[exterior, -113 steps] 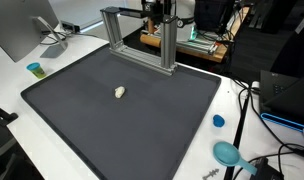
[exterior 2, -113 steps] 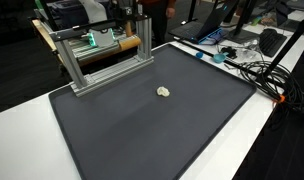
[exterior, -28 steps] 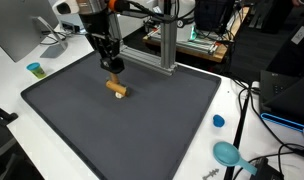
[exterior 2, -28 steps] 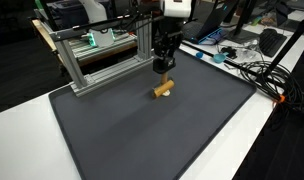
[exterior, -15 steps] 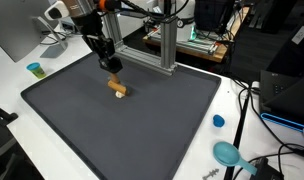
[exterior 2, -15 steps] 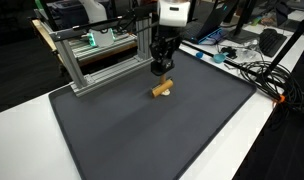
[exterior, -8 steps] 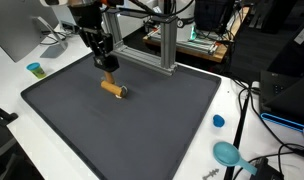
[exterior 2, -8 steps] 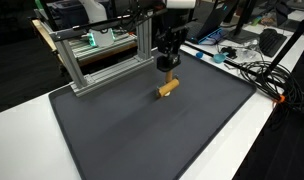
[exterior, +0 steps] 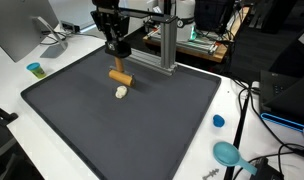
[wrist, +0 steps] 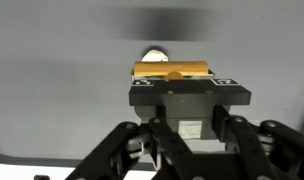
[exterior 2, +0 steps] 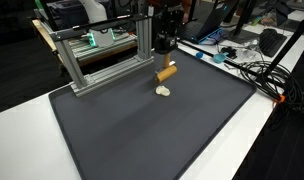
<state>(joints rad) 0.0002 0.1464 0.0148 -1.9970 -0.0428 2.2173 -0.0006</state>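
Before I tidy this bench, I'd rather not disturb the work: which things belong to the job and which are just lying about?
In the job: claw, shut on the orange-brown wooden cylinder; small cream lump on the dark grey mat.
Lying about: small blue plastic cup; blue round cap; aluminium frame.

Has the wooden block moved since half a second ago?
Yes. Held in the gripper, the wooden block has risen above the white lump, toward the metal frame.

The arm (exterior: 106,16) hangs from above with the wrist vertical. The gripper (exterior: 114,40) points straight down, held in the air. Its jaws are clamped inward.
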